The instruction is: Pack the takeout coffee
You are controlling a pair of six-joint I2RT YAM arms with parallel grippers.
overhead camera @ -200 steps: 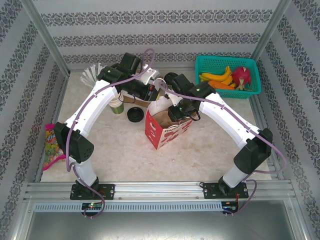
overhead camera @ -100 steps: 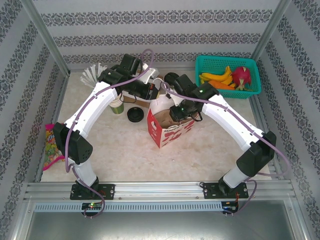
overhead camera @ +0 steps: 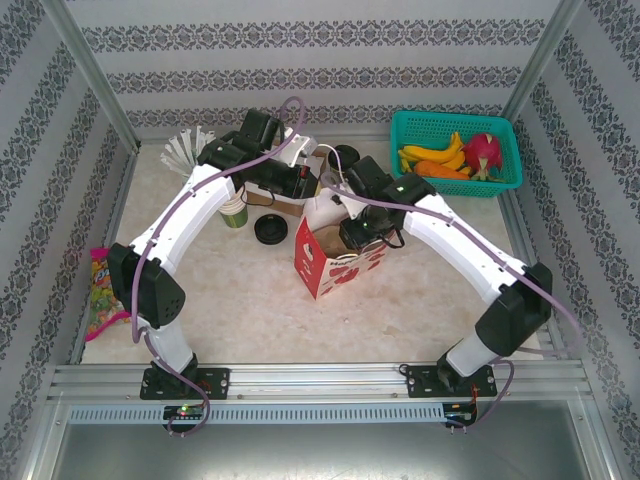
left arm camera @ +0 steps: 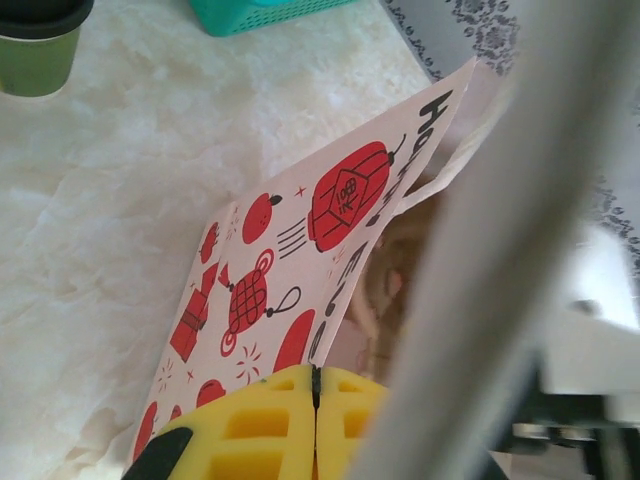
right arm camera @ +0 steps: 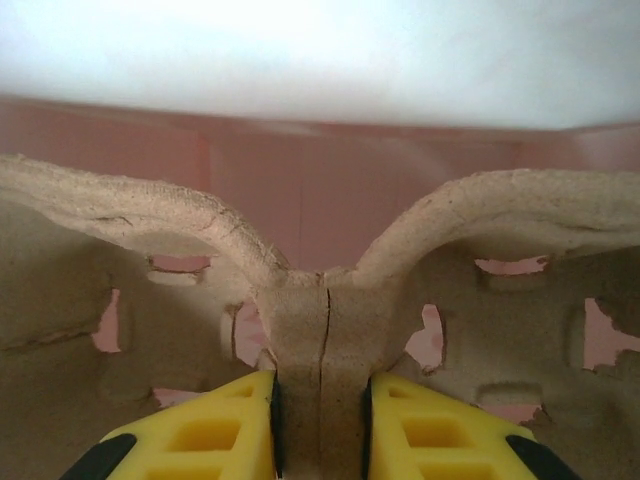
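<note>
Left gripper is seen pressed fully closed on the rim of the bag. Right gripper is lowered inside the bag, its fingers clamped on the centre ridge of a pulp carrier. Coffee is left standing on the table beyond the bag, toward the basket, untouched.

Teal basket far right — bananas, dragon fruit inside; snack packet at left edge.
</note>
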